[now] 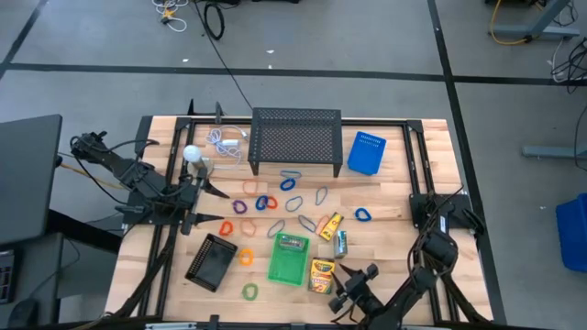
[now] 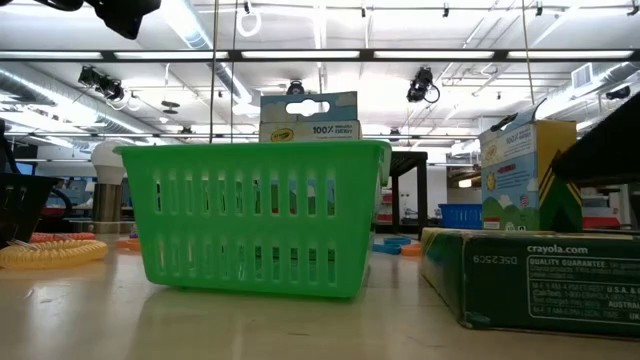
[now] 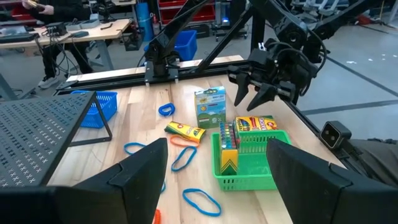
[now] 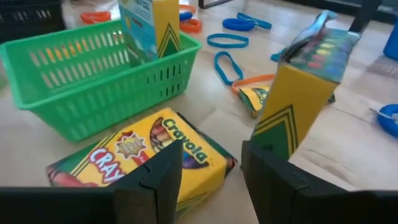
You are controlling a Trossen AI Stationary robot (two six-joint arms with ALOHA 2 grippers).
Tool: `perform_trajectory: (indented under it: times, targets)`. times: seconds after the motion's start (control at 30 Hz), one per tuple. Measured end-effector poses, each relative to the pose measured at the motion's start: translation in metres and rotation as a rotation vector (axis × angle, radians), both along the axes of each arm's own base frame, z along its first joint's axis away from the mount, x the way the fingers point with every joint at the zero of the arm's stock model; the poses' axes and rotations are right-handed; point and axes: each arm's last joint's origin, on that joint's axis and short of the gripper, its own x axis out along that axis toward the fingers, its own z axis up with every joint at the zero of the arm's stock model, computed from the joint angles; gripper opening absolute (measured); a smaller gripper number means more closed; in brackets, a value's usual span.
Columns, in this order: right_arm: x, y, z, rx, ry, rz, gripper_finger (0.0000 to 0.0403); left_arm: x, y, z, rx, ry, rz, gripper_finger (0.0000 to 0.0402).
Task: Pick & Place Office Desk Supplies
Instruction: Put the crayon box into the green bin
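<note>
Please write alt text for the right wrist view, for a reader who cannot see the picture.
The right claw hangs open and empty just above a crayon box lying flat on the wooden table, beside a green basket that holds another crayon box. A third crayon box stands upright nearby, with blue and orange loops scattered behind.

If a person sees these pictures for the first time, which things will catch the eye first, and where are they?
The bright green basket stands near the table's front edge with one crayon box upright inside it, and a flat crayon box lies just right of it. Coloured loops lie scattered over the middle of the table, in front of the black mesh stand. The right gripper, open, hovers beside the flat box.
</note>
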Motion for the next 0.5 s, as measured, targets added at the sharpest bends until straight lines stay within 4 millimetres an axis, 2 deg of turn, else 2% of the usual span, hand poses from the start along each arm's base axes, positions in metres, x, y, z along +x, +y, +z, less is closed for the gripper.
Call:
perform_trajectory:
  times: [0.23, 0.5]
  targets:
    - [0.0066, -0.0060, -0.0047, 0.108, 0.116, -0.111, 0.0172, 0.0000, 0.0000, 0.0000, 0.019, -0.002, -0.004, 0.0283]
    - [0.0081, -0.0056, -0.0044, 0.118, 0.067, -0.111, 0.0172, 0.0000, 0.0000, 0.0000, 0.022, -0.003, -0.005, 0.0283]
